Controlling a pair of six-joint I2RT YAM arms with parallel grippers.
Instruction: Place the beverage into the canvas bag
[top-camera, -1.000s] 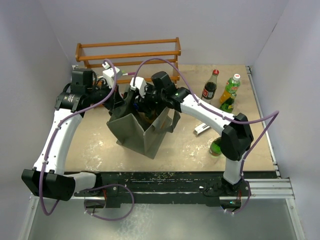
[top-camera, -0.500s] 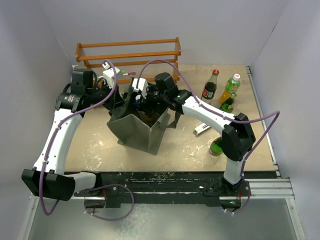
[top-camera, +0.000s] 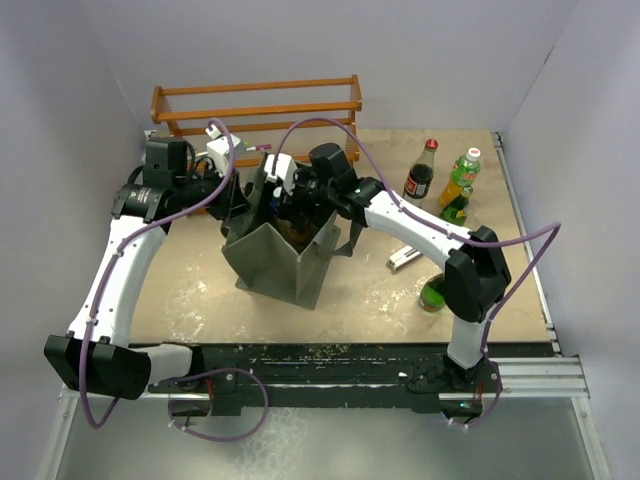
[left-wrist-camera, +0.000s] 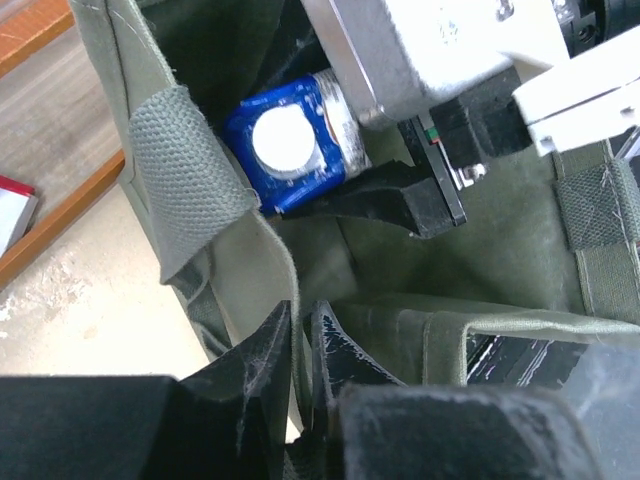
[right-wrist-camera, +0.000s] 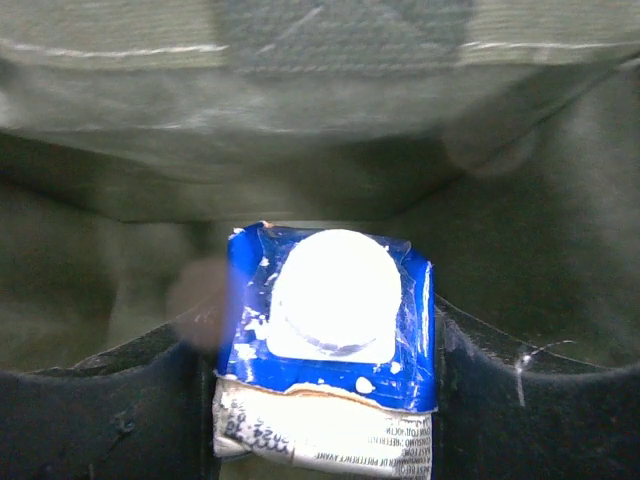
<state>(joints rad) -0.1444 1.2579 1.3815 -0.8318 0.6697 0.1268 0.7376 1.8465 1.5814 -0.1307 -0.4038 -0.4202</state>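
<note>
- From above: found the canvas bag (top-camera: 275, 258) upright on the surface (top-camera: 190, 290), left fingers (top-camera: 238, 198) at its rim, right fingers (top-camera: 290, 202) sunk into its mouth.
- Left wrist: pinched the rim nearly shut, probably to spread the mouth; showed the blue beverage carton (left-wrist-camera: 285, 150) inside.
- Right wrist: clamped the carton's sides, low between the bag walls, not yet released.

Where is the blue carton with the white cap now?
The blue white-capped drink carton is inside the grey-green canvas bag, left of centre in the top view, between the fingers of the right hand.
</note>
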